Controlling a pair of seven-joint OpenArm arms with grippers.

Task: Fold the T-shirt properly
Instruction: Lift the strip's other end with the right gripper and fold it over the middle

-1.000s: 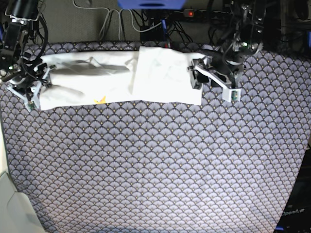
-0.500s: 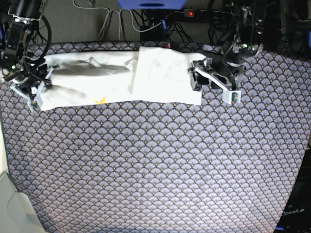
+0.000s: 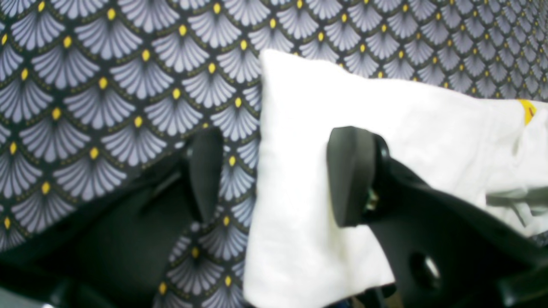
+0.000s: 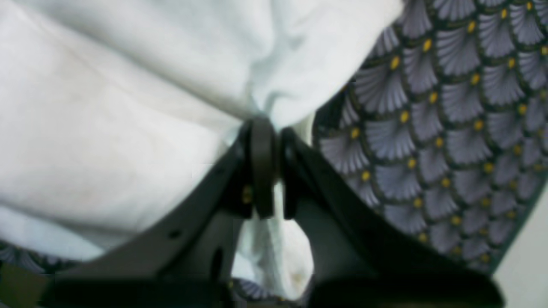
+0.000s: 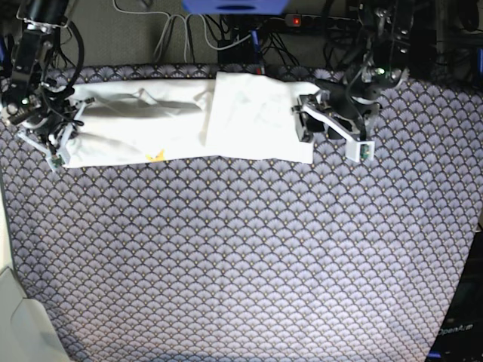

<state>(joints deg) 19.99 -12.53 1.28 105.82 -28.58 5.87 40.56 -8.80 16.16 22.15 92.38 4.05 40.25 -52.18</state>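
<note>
T-shirt (image 5: 189,124) lies folded into a long strip across the top of the patterned tablecloth (image 5: 241,256). Right gripper (image 4: 265,128) at frame left is clamped on bunched cloth at the strip's end. Left gripper (image 3: 274,171) at upper right has jaws wide, straddling the shirt's edge.

2 black arms (image 5: 377,45) with white-trimmed black pincers (image 5: 330,124).

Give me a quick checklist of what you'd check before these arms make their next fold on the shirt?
1. Right gripper shut on the T-shirt: ok, cloth is bunched between its fingers.
2. Left gripper gripping its end: not ok, open, straddling the shirt's edge.
3. Shirt flat: not ok, the right gripper's end is creased.
4. Shirt fully on the patterned tablecloth: ok.
5. How many layers the right gripper holds: cannot tell.
</note>
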